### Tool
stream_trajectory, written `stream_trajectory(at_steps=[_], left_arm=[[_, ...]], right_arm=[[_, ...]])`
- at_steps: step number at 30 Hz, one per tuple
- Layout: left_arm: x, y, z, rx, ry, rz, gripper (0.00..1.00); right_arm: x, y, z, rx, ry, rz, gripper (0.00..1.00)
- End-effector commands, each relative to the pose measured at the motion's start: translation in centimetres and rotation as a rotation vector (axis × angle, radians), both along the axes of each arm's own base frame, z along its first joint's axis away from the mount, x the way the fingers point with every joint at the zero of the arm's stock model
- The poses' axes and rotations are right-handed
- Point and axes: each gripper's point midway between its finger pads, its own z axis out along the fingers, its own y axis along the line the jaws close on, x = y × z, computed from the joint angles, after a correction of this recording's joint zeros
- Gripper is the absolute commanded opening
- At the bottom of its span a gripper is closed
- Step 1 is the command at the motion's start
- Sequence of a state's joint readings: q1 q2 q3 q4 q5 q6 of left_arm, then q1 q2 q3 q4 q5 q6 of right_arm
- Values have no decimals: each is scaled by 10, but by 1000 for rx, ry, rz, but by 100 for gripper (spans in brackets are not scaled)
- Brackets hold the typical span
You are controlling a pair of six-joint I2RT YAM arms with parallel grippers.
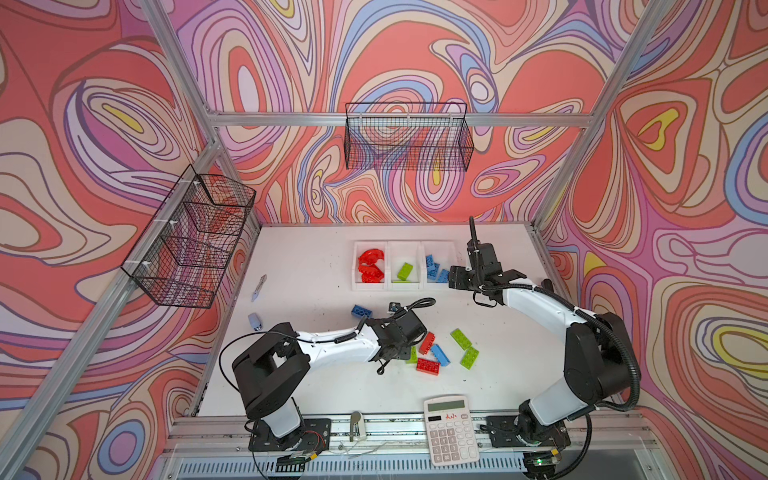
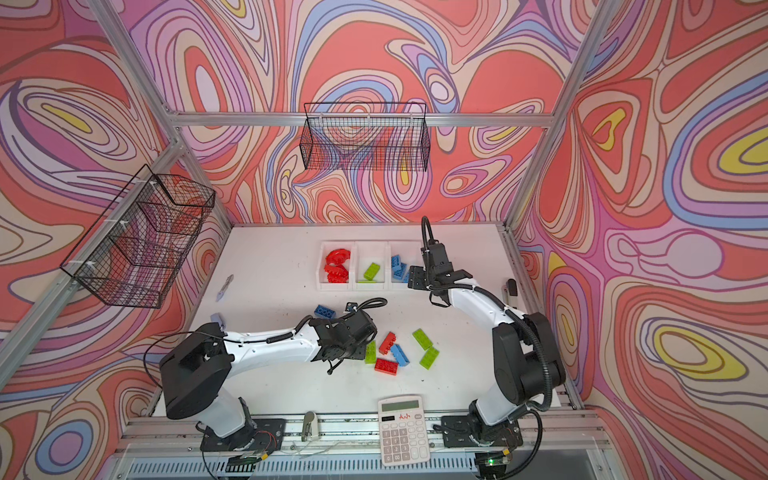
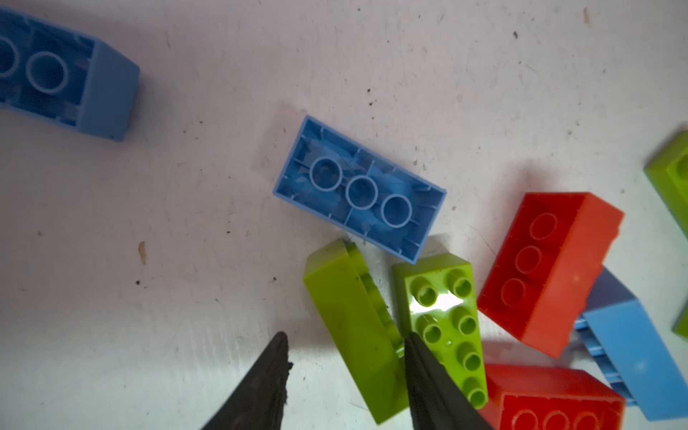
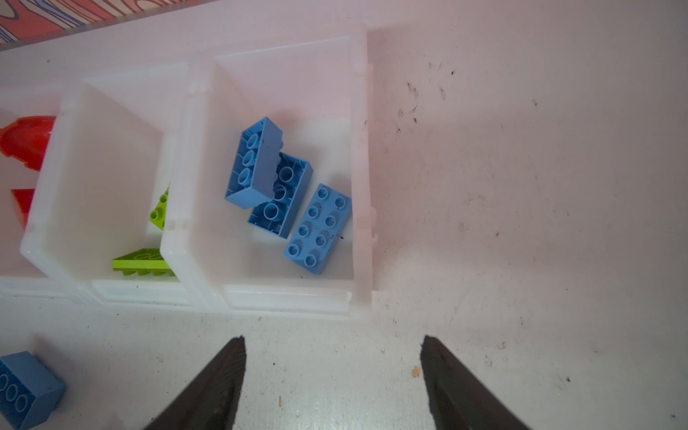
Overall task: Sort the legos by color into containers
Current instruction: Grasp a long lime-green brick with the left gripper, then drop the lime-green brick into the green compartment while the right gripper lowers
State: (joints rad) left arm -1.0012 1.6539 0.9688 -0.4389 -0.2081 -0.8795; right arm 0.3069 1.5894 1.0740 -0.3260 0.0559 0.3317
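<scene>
Lime green is the colour being worked. In both top views the left gripper (image 1: 392, 356) (image 2: 345, 354) is reaching down into the loose legos (image 1: 428, 366) mid-table (image 1: 307, 266). The containers (image 1: 405, 286) are standing side by side at the back, holding red, green and blue in turn, and the right gripper (image 1: 455, 279) is hovering just beside the blue end. In the left wrist view the jaws are standing open astride a green brick (image 3: 353, 335) lying on its side. One finger (image 3: 424, 376) is wedging between it and a studs-up green neighbour (image 3: 443, 316), and the other finger (image 3: 260, 376) is hanging clear, so nothing is being gripped yet. The brick's long axis is running nearly in line with the fingers, leaning slightly. Its studs are pointing sideways at the neighbour and a smooth wall is facing up, so the jaws are crossing its short way, which looks right. Closing should probably be going slowly, near mid-length, then rising straight, since the neighbour and an upturned blue brick (image 3: 359, 188) are lying just beside it and could be dragged. In the right wrist view the right gripper's jaws are standing wide and empty over bare table before the blue container (image 4: 357, 186), where three blue bricks (image 4: 318, 227) are lying. The middle container (image 4: 93, 178) is waiting for this green one.
</scene>
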Motion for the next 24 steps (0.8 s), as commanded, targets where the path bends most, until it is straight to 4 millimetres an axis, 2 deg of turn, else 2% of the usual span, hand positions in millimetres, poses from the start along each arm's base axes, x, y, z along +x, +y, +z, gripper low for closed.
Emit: stream_trajectory(at_steps=[1, 9, 13, 19, 24], left_arm=[[2, 10, -12, 32, 31, 37, 48], [7, 20, -21, 33, 49, 38, 33], [11, 27, -16, 39, 37, 33, 24], [24, 32, 8, 50, -36, -17, 18], [44, 24, 46, 13, -118, -59, 16]], right_arm=[[-2, -4, 6, -1, -15, -8, 78], [0, -4, 4, 3, -7, -16, 78], [1, -3, 4, 7, -5, -16, 78], [-2, -5, -1, 2, 13, -17, 77], [-20, 0, -13, 51, 73, -8, 75]])
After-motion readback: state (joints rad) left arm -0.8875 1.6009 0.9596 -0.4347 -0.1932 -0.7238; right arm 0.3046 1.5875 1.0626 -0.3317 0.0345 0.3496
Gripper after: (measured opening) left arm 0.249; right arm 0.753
